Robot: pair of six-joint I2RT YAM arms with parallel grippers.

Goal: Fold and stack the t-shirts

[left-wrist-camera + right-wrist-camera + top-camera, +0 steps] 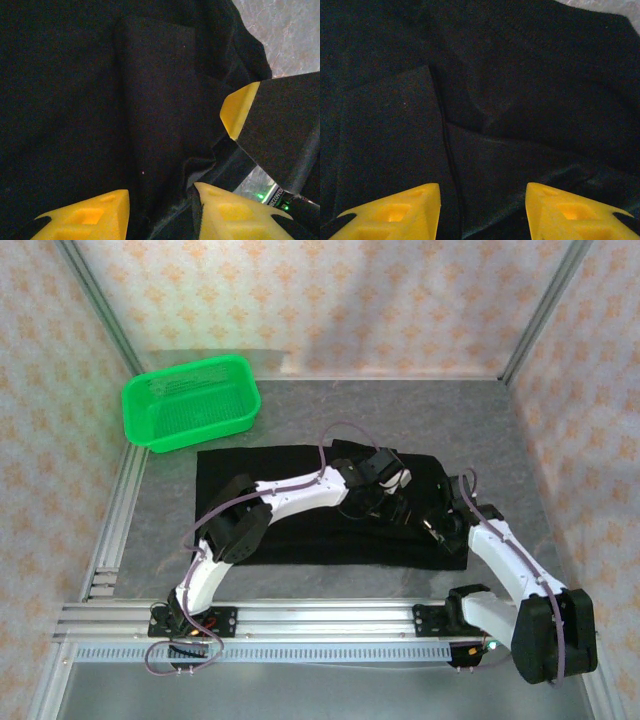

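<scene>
On the grey table [540, 440] between patterned walls [330, 300], left gripper [160, 190] and right gripper [482, 187] gape above t-shirts [260, 470].

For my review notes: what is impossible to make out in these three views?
- Top view: how many black cloth t-shirts lie stacked; black folds merge, and the left arm covers part.
- Wrist views: whether the left gripper or right gripper touches cloth; fingers cut off by the bottom edge.
</scene>
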